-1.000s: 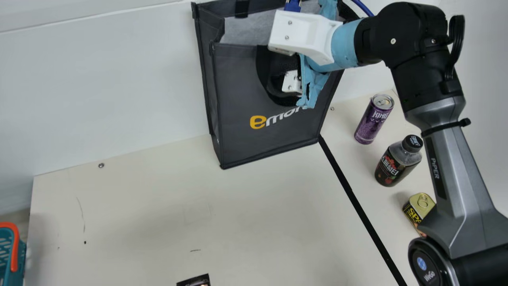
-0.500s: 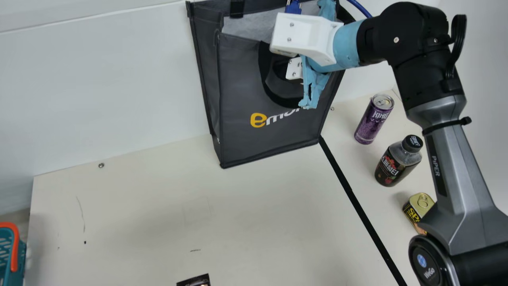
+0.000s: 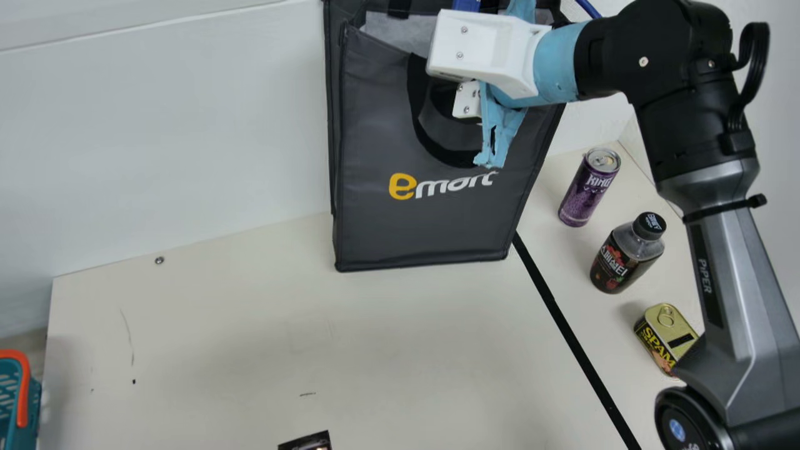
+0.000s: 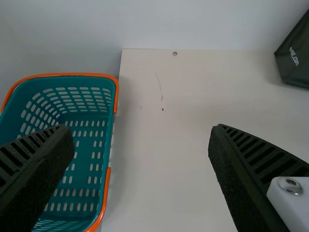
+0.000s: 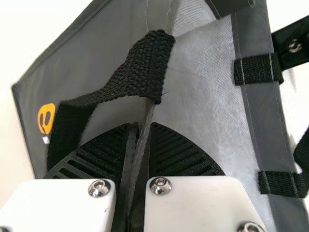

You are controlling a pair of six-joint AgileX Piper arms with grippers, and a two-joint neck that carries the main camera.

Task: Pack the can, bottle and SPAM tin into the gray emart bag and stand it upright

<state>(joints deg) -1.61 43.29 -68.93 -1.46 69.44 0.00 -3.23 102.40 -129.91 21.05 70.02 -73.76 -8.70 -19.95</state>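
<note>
Clamping gray emart bag [image 3: 425,225] by its rim with right hand [image 3: 467,100]. Holding left hand [image 4: 141,140] with fingers spread apart. Showing can, then bottle, then SPAM tin [image 3: 665,334], off to right hand's right, clear of it.

cream table [image 3: 219,331], black strip [image 3: 578,344], can [image 3: 587,190], bottle [image 3: 625,256], SPAM tin [image 3: 665,337]
</note>
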